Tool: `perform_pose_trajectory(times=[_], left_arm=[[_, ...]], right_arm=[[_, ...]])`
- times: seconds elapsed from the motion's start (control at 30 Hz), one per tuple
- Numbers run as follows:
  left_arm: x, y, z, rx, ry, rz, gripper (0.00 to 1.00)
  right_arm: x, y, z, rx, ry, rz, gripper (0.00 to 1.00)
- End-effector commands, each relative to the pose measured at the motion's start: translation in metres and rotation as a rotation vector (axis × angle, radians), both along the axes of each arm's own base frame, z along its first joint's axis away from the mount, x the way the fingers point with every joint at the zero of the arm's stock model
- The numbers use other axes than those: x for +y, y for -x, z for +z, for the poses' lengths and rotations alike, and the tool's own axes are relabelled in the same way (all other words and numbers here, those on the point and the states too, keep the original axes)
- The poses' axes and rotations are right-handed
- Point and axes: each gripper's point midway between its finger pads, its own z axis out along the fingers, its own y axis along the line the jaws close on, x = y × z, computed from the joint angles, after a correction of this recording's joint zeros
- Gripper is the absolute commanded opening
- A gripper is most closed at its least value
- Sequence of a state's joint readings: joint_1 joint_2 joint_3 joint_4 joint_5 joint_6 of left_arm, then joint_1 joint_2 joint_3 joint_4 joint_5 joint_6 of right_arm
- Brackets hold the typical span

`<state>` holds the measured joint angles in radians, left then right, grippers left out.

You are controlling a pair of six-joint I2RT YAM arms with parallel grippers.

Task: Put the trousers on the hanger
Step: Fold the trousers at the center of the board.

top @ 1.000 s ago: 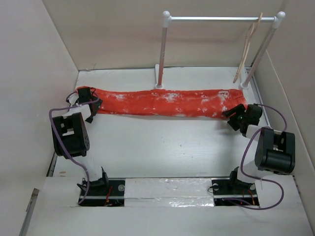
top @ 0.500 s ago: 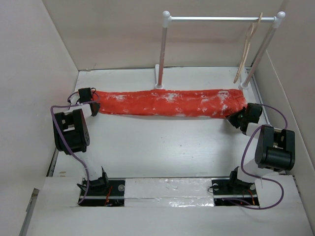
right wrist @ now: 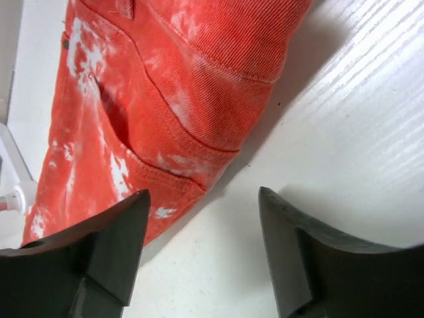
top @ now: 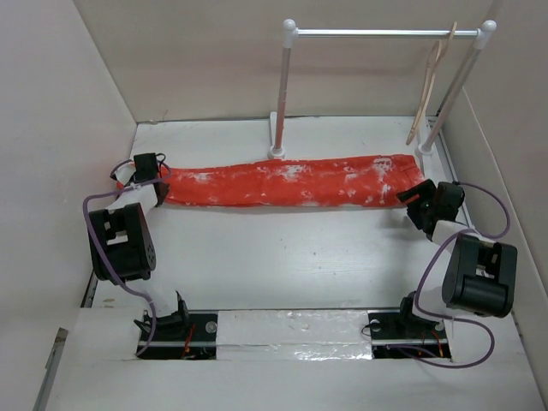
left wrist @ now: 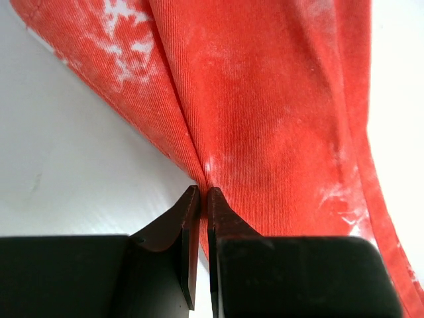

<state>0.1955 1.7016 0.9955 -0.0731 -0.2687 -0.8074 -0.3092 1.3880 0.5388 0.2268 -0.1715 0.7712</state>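
Orange trousers (top: pixel 282 182) flat between left and right edges of the table (top: pixel 282 257), left gripper (left wrist: pixel 202 192) pinching their left end, right gripper (right wrist: pixel 202 194) gaping wide (nothing held) by their right end, hanger (top: pixel 431 86) at far right corner.

A: The trousers (top: pixel 282 181) across the frame's middle: matt woven cloth, fine diagonal ribbing, chalky white blotches.
B: Fingers (right wrist: pixel 99 258) at the bottom edge look like dull dark plastic. The tabletop (top: pixel 282 257) is smooth white with a faint sheen, the rail (top: pixel 377 33) at top polished metal

Lab test booth: plain white walls (top: pixel 68 103)
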Motion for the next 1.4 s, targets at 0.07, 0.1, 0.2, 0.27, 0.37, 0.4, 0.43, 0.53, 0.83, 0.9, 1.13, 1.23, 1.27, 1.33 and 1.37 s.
perform_pose_trajectory(times=[0.07, 0.1, 0.2, 0.27, 0.37, 0.4, 0.43, 0.53, 0.83, 0.9, 1.13, 1.23, 1.27, 1.33, 1.37], left_arm=[[0.012, 0.021, 0.02, 0.011, -0.078, 0.02, 0.0], [0.011, 0.021, 0.019, 0.012, -0.074, 0.017, 0.0], [0.009, 0.022, 0.015, 0.017, -0.06, 0.01, 0.0], [0.009, 0.021, 0.016, 0.016, -0.061, 0.009, 0.0], [0.008, 0.022, 0.017, 0.016, -0.062, 0.001, 0.0], [0.008, 0.022, 0.018, 0.013, -0.063, 0.001, 0.0], [0.008, 0.023, 0.019, 0.014, -0.064, -0.001, 0.0], [0.005, 0.028, 0.021, 0.019, -0.056, -0.004, 0.0], [0.002, 0.094, 0.055, -0.078, -0.077, 0.103, 0.0], [-0.001, 0.111, 0.052, -0.094, -0.076, 0.119, 0.0], [-0.007, 0.128, 0.102, -0.264, -0.103, 0.097, 0.63], [-0.012, 0.121, 0.124, -0.327, -0.108, 0.046, 0.74], [-0.019, 0.116, 0.13, -0.353, -0.087, 0.008, 0.68], [-0.033, 0.107, 0.146, -0.431, -0.072, -0.066, 0.6], [-0.045, 0.103, 0.151, -0.459, -0.056, -0.113, 0.51]], right_arm=[[-0.015, -0.019, -0.003, 0.06, 0.019, -0.005, 0.81], [-0.016, -0.022, -0.003, 0.065, 0.019, -0.007, 0.78], [-0.014, -0.032, -0.006, 0.085, -0.033, 0.019, 0.6], [-0.019, -0.039, -0.01, 0.094, -0.056, 0.011, 0.42], [-0.028, -0.039, -0.011, 0.106, -0.057, -0.001, 0.0], [-0.029, -0.03, -0.017, 0.116, -0.064, -0.013, 0.0], [-0.028, -0.025, -0.016, 0.105, -0.062, -0.018, 0.0], [-0.039, 0.005, -0.01, 0.071, -0.034, -0.082, 0.0], [-0.053, 0.091, 0.029, 0.002, 0.087, -0.159, 0.0], [-0.056, 0.113, 0.028, 0.02, 0.105, -0.191, 0.0], [-0.059, 0.137, 0.053, -0.066, 0.173, -0.263, 0.9], [-0.066, 0.133, 0.035, 0.001, 0.127, -0.271, 0.94], [-0.07, 0.133, 0.029, 0.023, 0.112, -0.279, 0.94], [-0.075, 0.136, 0.008, 0.096, 0.054, -0.285, 0.94], [-0.076, 0.136, 0.002, 0.106, 0.033, -0.283, 0.94]])
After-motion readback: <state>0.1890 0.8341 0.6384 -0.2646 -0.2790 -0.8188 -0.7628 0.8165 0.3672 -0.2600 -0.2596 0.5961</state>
